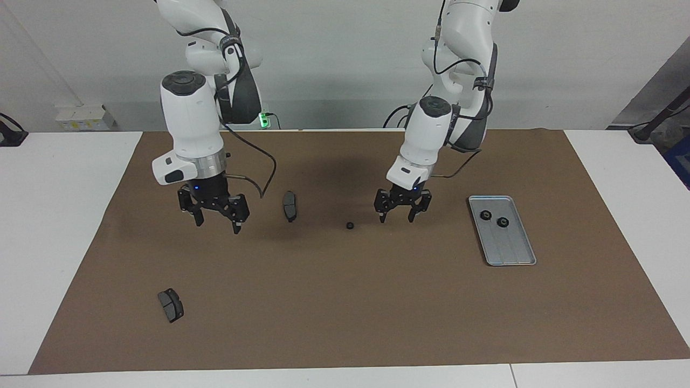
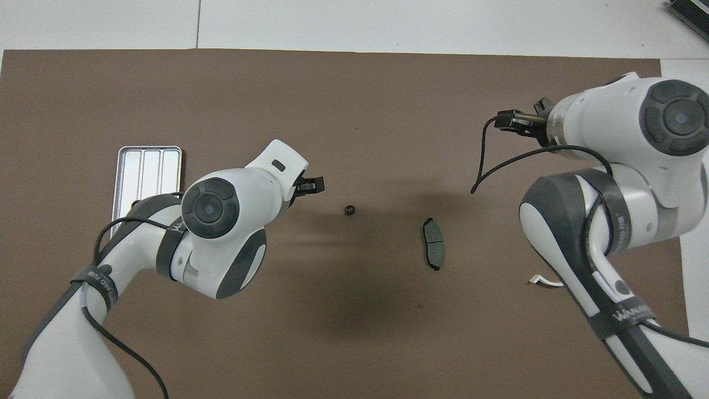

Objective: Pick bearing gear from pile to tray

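We see one bearing gear [image 1: 350, 225], small, black and round with a hole in the middle, lying alone on the brown mat [image 1: 345, 302] of the counter. It sits just beside the fingers [image 1: 382, 214] of the left gripper [image 1: 396, 216], toward the right arm's end, not touching them. This gripper hangs low over the mat with its fingers spread apart and nothing between them.

Two more gears [image 1: 494, 218] of the same kind already lie in the tray [image 1: 515, 260], at its end nearer to the robots. The tray is silver-grey metal, rectangular with rounded corners, a low rim and faint long grooves. It stands well apart from the left gripper, toward the left arm's end of the counter.

We judge that the step in hand is the approach to the third gear. The next move calls for bringing the open fingers over the gear, one on each side, then lowering and closing. The gear is tiny and probably hard and smooth, so we think it can slip or roll if the fingers are not centred.

A dark grey brake pad [image 1: 290, 206], flat and slightly curved, lies between the two grippers. The right gripper [image 1: 218, 220] is moving away above the mat with fingers released and empty. A second brake pad [image 1: 171, 305] lies farther from the robots than this gripper.
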Controlling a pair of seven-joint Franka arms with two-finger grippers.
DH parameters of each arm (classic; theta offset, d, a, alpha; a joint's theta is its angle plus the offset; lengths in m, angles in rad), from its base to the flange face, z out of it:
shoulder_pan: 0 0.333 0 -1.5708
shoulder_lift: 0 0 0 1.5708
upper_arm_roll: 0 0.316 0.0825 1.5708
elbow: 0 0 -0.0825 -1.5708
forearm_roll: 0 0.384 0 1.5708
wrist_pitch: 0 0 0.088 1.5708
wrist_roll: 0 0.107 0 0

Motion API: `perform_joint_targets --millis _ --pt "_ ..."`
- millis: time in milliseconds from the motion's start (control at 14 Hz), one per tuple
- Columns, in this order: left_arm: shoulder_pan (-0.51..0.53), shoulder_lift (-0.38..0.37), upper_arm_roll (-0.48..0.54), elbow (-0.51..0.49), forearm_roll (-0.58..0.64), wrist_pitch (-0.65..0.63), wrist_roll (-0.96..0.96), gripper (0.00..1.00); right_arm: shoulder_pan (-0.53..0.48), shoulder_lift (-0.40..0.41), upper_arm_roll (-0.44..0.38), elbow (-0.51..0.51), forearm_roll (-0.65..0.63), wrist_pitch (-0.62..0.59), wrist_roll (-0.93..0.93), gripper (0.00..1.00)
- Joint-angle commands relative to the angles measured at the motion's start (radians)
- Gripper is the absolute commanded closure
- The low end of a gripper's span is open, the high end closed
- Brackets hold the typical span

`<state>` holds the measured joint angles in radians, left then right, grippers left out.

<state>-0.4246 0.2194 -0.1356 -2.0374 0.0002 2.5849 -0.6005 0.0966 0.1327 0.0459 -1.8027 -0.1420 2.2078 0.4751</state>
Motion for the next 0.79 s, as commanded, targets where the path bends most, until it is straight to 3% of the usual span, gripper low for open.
perform_joint_targets --millis 0,502,717 --pt "-0.078 0.145 0.022 0.147 -0.002 0.018 -0.089 0.19 -0.053 -0.060 0.011 0.009 0.065 -0.092 -0.103 0.00" --pt "-0.140 0.221 0.022 0.158 0.032 0.052 -0.091 0.35 -0.109 -0.059 0.006 0.204 0.096 -0.408 -0.245 0.00" --pt "-0.163 0.213 0.022 0.119 0.032 0.043 -0.091 0.39 -0.094 -0.091 0.009 0.186 0.101 -0.496 -0.262 0.00"
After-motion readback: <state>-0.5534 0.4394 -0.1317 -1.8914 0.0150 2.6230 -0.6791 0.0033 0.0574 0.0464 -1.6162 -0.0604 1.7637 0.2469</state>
